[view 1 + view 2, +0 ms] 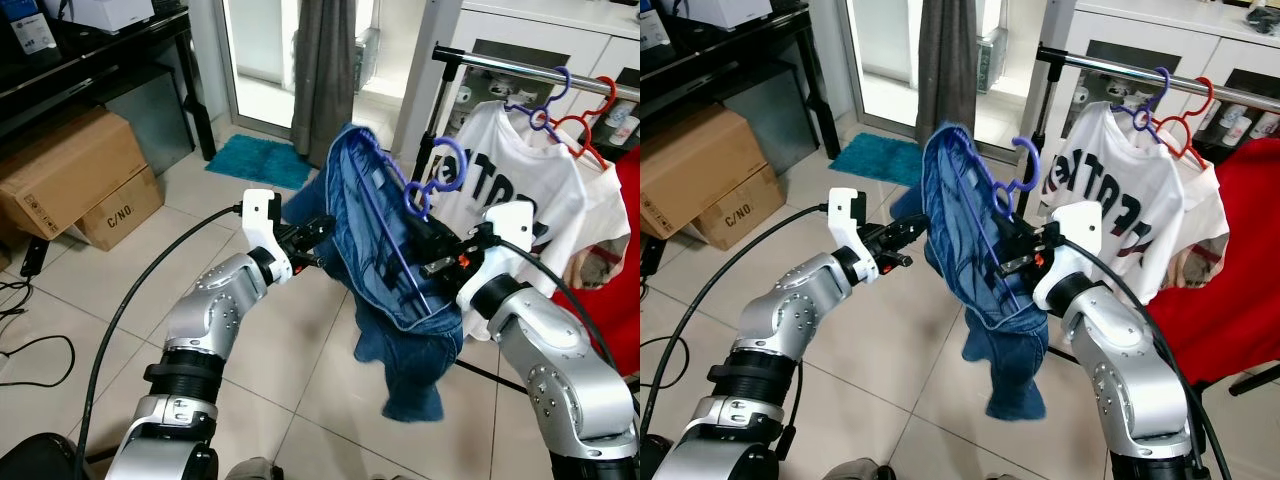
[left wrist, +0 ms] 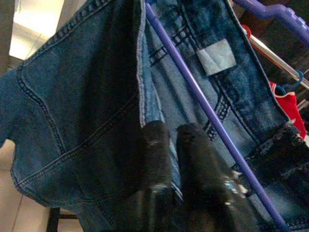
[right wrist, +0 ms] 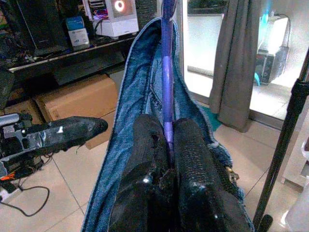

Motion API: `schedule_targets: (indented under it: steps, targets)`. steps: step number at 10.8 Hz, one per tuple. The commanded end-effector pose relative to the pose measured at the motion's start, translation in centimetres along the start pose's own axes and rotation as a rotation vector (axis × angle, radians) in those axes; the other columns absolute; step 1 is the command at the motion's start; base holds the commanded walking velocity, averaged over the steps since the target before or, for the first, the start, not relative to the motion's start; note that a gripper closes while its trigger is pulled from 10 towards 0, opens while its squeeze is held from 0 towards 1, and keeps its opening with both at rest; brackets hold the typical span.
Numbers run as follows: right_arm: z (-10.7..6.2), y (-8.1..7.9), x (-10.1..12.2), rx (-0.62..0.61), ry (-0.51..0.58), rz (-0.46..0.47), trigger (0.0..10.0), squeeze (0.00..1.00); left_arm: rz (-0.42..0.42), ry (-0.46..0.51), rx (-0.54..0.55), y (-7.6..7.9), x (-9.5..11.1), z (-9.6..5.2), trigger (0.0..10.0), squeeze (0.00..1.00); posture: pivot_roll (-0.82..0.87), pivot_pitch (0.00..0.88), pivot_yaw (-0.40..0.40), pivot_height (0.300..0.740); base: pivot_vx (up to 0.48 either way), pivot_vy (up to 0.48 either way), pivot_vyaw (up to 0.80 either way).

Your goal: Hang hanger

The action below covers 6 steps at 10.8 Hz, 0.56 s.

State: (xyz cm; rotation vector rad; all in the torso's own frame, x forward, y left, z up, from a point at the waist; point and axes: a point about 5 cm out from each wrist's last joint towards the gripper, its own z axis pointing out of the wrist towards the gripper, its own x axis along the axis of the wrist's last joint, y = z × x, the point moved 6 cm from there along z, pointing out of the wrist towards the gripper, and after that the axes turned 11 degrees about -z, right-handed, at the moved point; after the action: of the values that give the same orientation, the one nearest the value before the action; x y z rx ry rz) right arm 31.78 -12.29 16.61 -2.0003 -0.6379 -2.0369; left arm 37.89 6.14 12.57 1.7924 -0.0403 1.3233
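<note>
I hold my right gripper (image 3: 166, 140) with jaws clamped on the purple hanger (image 1: 385, 225), jeans (image 1: 385, 300) draped below; my left gripper (image 2: 174, 145) is empty beside the denim.

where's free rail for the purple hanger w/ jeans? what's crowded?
Free: bare rail between its black upright and the white T-shirt's purple hanger. Crowded: farther along, the red hanger and red garment sit tight together. Right gripper holds the jeans hanger; left gripper holds nothing.
</note>
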Motion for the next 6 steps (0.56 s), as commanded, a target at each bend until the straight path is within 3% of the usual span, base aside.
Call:
schedule_targets:
  steps: [1,4,6]
  targets:
    - [-0.28,0.21,1.64,-0.011,0.059,-0.032,0.0,0.0,0.0,0.032,0.005,-0.16,0.88,-0.01,0.0,0.0,0.01,0.0,-0.005,0.74,0.0,0.0,0.0]
    - [-0.08,0.06,1.83,0.002,0.061,-0.034,0.0,0.0,-0.006,0.071,0.034,-0.71,1.36,-0.27,0.0,0.0,0.02,0.0,-0.024,0.74,0.0,0.0,0.0]
    - [-0.02,0.01,1.84,0.008,0.061,-0.037,0.0,0.0,-0.027,0.067,-0.02,-0.03,1.17,-0.55,0.0,0.0,0.02,0.0,-0.025,0.74,0.0,0.0,0.0]
